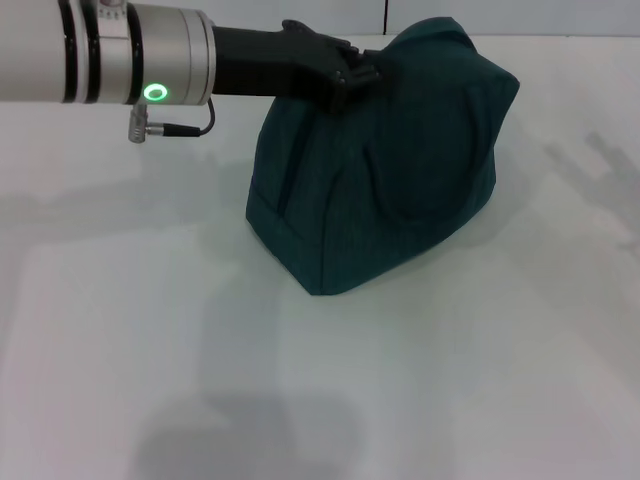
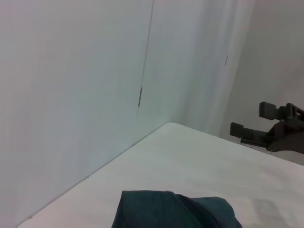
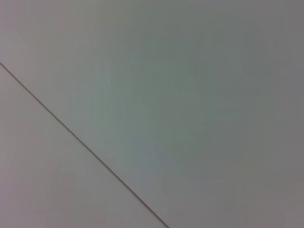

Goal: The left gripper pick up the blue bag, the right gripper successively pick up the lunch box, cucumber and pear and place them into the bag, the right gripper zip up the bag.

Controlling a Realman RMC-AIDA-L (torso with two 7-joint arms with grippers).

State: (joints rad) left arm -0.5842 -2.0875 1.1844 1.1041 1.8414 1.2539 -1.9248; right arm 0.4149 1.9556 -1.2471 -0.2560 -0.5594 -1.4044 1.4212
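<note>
The blue bag (image 1: pixel 385 170) stands on the white table, dark teal and bulging, with its top closed. My left gripper (image 1: pixel 352 72) reaches in from the left and is shut on the fabric at the bag's top edge. The left wrist view catches just the bag's top (image 2: pixel 175 209). Far beyond it in that view hangs my right gripper (image 2: pixel 247 118), above the table and away from the bag, its two black fingers apart and holding nothing. The lunch box, cucumber and pear are out of view.
The white table (image 1: pixel 150 330) spreads in front of and beside the bag. A pale wall (image 2: pixel 71 95) rises just behind the table's far edge. The right wrist view shows only a plain surface with one seam line (image 3: pixel 80 142).
</note>
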